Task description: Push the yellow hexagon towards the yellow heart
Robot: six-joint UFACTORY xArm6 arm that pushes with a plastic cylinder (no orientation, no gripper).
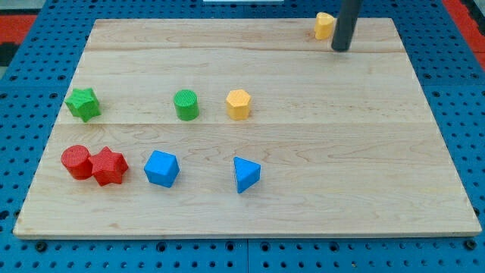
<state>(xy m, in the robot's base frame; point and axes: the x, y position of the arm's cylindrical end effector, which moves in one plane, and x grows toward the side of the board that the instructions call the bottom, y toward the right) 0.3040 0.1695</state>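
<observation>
Wooden board, upright rod, my tip just beside yellow heart, no fingers.

Pale wooden board, blue perforated pegboard base around it, even light

No legible text or markings anywhere.

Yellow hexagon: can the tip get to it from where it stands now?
Probably yes. My tip is at the view's top beside the yellow heart; bare board lies between it and the yellow hexagon, whose only near neighbour is the green cylinder.
</observation>
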